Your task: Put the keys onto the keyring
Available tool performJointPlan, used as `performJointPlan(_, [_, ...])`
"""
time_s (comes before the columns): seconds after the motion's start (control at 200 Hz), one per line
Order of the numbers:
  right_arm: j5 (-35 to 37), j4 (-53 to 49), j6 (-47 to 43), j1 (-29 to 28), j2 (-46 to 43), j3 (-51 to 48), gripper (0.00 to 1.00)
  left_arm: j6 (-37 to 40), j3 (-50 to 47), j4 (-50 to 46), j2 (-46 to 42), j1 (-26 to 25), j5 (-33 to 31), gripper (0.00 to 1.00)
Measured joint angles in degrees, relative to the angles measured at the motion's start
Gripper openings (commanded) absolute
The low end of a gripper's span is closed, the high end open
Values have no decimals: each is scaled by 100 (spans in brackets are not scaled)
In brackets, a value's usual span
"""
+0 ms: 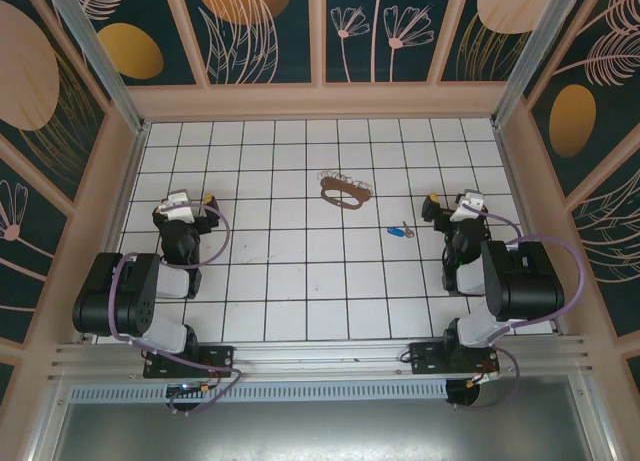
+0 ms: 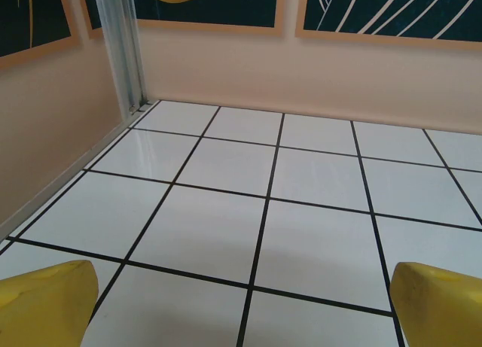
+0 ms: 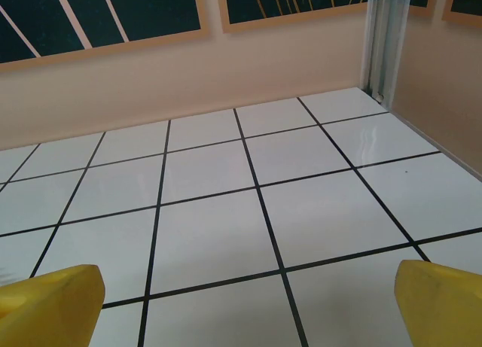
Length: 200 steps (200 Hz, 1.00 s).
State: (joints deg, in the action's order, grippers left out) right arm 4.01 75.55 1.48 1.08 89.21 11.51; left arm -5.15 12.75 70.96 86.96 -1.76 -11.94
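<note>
Tiled table [image 1: 300, 281], keyring [image 1: 344, 191] nr ctr, floral walls [image 1: 262, 31]

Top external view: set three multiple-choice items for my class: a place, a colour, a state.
1. Where does the small blue-headed metal key lie? A inside the loop; B on the white tiled table, apart from the brown oval strap keyring; C in a pincer.
2. The key's head is: A red; B blue; C green.
3. The left pincer and right pincer are: A open; B shut on the key; C shut on the keyring.
Answers: 1B, bare tile separates them; 2B, its head shows bright blue; 3A, their jaws stand wide, nothing between.
</note>
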Motion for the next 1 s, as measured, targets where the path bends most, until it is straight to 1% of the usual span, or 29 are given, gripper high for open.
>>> performJointPlan(1.001, [-61, 0, 0, 2, 0, 0, 99, 0, 0, -2, 0, 0, 0, 99])
